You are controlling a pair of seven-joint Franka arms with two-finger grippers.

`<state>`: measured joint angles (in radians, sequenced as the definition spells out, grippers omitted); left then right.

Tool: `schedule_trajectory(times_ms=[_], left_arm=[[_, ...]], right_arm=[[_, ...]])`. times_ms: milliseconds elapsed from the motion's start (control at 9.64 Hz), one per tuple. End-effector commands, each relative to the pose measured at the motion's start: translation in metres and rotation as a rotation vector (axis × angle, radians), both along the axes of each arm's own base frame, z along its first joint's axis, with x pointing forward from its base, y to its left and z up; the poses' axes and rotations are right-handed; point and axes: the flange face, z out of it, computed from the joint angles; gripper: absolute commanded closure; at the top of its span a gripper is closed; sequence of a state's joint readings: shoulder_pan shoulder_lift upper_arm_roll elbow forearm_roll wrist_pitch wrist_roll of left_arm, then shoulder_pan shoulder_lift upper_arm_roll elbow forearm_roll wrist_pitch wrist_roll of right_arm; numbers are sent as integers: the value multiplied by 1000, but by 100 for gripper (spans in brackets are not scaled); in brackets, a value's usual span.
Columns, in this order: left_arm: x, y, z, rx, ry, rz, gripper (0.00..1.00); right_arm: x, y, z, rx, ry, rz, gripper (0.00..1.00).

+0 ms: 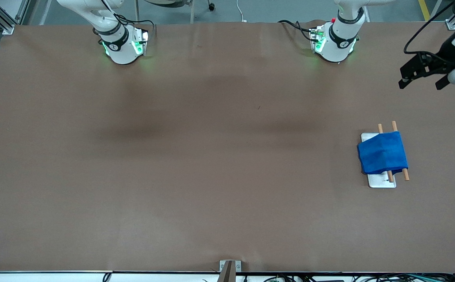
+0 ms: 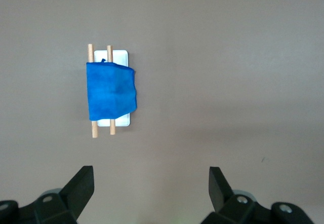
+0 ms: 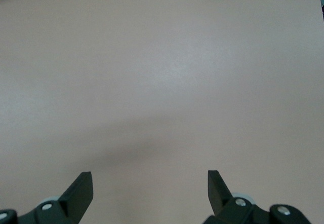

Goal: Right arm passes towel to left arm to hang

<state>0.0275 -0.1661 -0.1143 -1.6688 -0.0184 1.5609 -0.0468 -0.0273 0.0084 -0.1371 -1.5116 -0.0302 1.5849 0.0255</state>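
Towel [image 1: 382,152] draped over rack [image 1: 382,183], looks done. Left tool [image 1: 423,72] spread, empty, above desk [image 1: 212,156]. Right tool [image 3: 150,193] spread, empty, waiting.

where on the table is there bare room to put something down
Nearly all the brown table is bare, from the right arm's end to the middle. The only crowded spot is toward the left arm's end: the bright blue cloth towel draped over a two-dowel wooden rack. Both claws, left and right, are open.

Left gripper [image 1: 423,81] raised over table at left arm's end, jaws spread wide, empty. Right gripper [image 3: 150,188] over bare table at right arm's end, jaws spread wide, empty.
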Motion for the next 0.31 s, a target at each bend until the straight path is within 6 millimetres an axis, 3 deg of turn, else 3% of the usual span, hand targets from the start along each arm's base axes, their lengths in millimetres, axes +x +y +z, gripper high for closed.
schedule_trajectory(times_ms=[0, 207], left_arm=[[-5, -2, -13, 31, 28, -14, 0], [7, -4, -12, 26, 25, -17, 0]], right_arm=[[-3, 0, 2, 14, -2, -1, 0], [-3, 0, 4, 13, -8, 0, 0]])
